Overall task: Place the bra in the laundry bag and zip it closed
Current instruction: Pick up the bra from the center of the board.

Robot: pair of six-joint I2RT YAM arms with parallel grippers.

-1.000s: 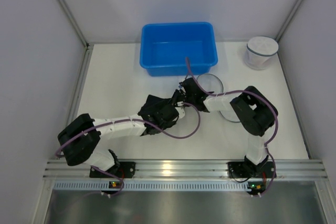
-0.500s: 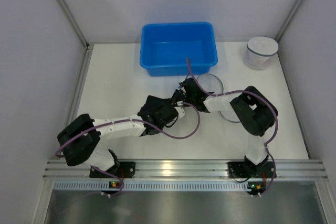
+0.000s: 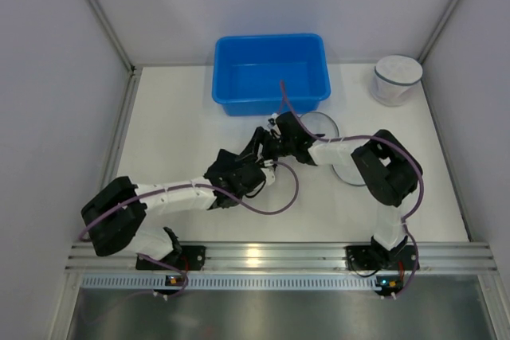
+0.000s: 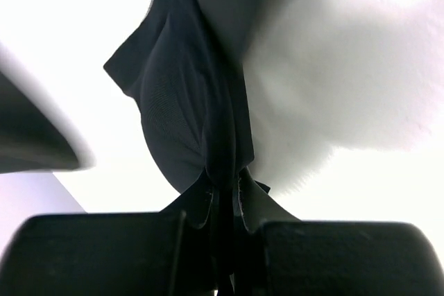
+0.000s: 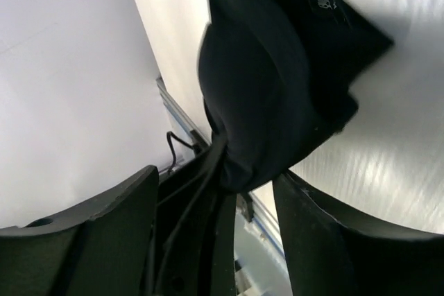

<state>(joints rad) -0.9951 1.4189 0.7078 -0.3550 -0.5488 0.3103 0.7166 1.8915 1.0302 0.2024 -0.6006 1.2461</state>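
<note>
1. Step in hand: getting hold of the black bra (image 4: 187, 109). It is not yet bagged or zipped.
2. Next, I judge, it must be carried into what looks like the open round laundry bag (image 3: 325, 123).
3. The left gripper (image 4: 223, 240) is pinched tight on a fold of the bra.
4. The right gripper (image 5: 215, 181) has its jaws apart, with the cloth loose between them.
5. The bra is mid-table, just before the blue bin (image 3: 271, 105).

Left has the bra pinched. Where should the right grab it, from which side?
Grip the bra on its bunched part beyond the left gripper, coming from the opposite side: there the fabric gathers into a narrow fold, likely fitting the open right gripper.
</note>
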